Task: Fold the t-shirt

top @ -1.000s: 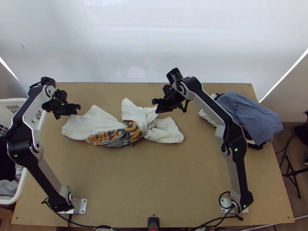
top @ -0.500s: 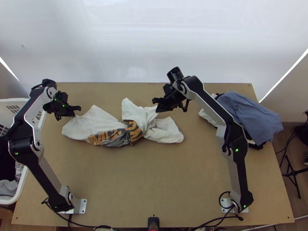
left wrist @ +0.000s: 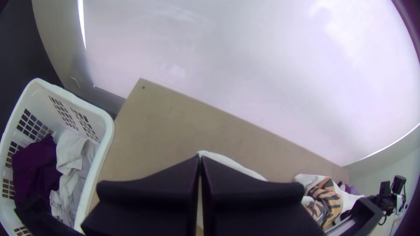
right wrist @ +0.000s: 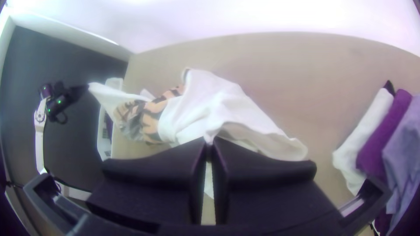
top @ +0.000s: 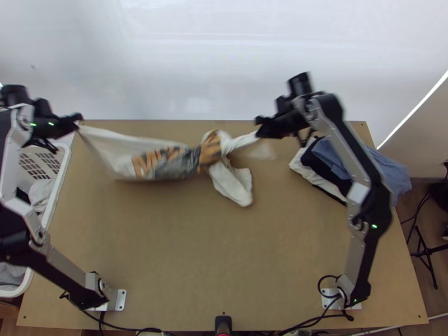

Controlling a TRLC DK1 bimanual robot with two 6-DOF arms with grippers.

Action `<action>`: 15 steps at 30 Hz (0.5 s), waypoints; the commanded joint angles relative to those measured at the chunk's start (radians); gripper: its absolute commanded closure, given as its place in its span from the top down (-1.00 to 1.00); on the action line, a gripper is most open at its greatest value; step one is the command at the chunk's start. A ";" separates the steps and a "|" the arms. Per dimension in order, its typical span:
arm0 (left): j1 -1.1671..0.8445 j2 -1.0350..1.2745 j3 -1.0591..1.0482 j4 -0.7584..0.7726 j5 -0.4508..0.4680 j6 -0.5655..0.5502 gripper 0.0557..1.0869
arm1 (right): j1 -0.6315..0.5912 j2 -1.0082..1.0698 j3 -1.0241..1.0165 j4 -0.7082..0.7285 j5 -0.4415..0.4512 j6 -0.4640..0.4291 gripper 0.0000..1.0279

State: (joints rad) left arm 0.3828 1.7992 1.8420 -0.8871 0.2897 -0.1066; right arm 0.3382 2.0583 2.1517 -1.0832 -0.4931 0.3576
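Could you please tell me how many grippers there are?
2: the left gripper holds one end of the t-shirt by the table's far left corner; the right gripper holds another part, left of the clothes pile.

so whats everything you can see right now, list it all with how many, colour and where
t-shirt: one, white with orange and grey print, stretched and bunched between the two grippers
table: one, light wood, under the shirt
clothes pile: at least three pieces, blue, dark and white, far right of the table
basket: one, white, off the table's left side
laundry: several pieces, dark and pale grey, in the basket
panel: one, white, behind the table
stand: one, black, on the floor at right
cables: several, black, near edge
robot arms: two, silver and black, bases at the near corners
left gripper: one, black, jaws shut on one shirt end
right gripper: one, black, jaws shut on the shirt's white cloth
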 commanded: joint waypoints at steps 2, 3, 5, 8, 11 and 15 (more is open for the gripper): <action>0.054 -0.172 0.026 -0.010 0.043 -0.146 -0.92 | -0.151 -0.182 -0.065 0.000 0.014 -0.017 -0.94; 0.059 -0.189 0.020 -0.010 0.048 -0.157 -0.92 | -0.168 -0.204 -0.079 0.000 0.014 -0.026 -0.94; 0.068 -0.210 0.019 -0.010 0.048 -0.185 -0.93 | -0.196 -0.240 -0.108 0.000 0.014 -0.035 -0.94; 0.087 -0.225 0.019 -0.015 0.055 -0.209 -0.93 | -0.242 -0.300 -0.156 0.000 0.013 -0.039 -0.94; 0.093 -0.238 0.016 -0.041 0.055 -0.208 -0.93 | -0.257 -0.354 -0.200 0.000 0.013 -0.046 -0.94; 0.091 -0.270 -0.006 -0.055 0.055 -0.208 -0.93 | -0.269 -0.405 -0.240 0.000 0.013 -0.057 -0.94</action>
State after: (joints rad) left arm 0.4618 1.5845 1.8561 -0.9203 0.3386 -0.2943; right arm 0.1158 1.7557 1.9862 -1.0843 -0.4786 0.3157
